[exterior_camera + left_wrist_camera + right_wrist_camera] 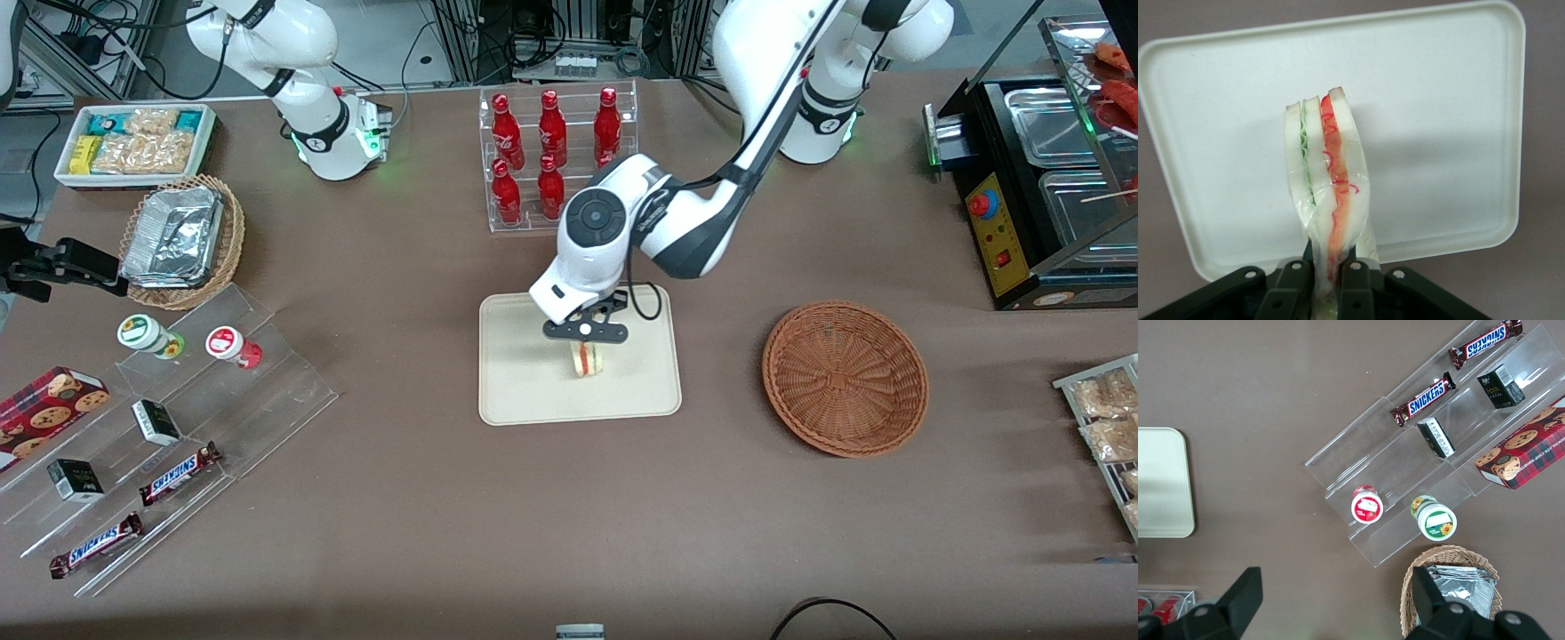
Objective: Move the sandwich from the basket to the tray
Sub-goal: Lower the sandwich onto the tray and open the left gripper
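My left gripper (588,346) hangs over the middle of the cream tray (516,391), shut on the sandwich (587,360). In the left wrist view the gripper (1329,263) pinches the wedge's wrapped end, and the sandwich (1328,173) stands out from the jaws with its red, orange and green layers showing over the tray (1438,120). Whether the sandwich touches the tray floor I cannot tell. The reddish-brown wicker basket (845,378) sits beside the tray, toward the working arm's end of the table, with nothing in it.
A clear rack of red bottles (556,156) stands farther from the front camera than the tray. Toward the parked arm's end are an acrylic step shelf with snack bars and cups (169,418), a lighter basket of foil trays (182,240) and a white snack bin (138,142). A black warmer (1040,187) stands at the working arm's end.
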Available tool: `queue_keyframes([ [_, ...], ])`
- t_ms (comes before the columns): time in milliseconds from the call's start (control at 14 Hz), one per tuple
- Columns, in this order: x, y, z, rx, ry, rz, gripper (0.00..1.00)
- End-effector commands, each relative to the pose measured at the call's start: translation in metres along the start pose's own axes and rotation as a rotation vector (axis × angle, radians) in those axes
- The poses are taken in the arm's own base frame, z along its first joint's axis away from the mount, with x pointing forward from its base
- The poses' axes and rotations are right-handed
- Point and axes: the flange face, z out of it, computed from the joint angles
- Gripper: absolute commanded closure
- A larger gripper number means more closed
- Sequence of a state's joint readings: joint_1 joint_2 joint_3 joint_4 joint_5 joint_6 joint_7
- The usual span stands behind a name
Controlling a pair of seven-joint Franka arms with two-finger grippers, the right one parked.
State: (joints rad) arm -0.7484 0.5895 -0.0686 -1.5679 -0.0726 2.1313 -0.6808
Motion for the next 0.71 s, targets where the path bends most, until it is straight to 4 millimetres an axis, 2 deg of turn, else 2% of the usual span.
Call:
queue_keyframes([
  [0,-0.003,0.016,0.023,0.011,0.014,0.030,1.00],
  [357,-0.005,0.014,0.045,0.046,0.004,0.044,1.00],
  [643,-0.005,0.012,0.054,0.068,0.005,0.054,1.00],
])
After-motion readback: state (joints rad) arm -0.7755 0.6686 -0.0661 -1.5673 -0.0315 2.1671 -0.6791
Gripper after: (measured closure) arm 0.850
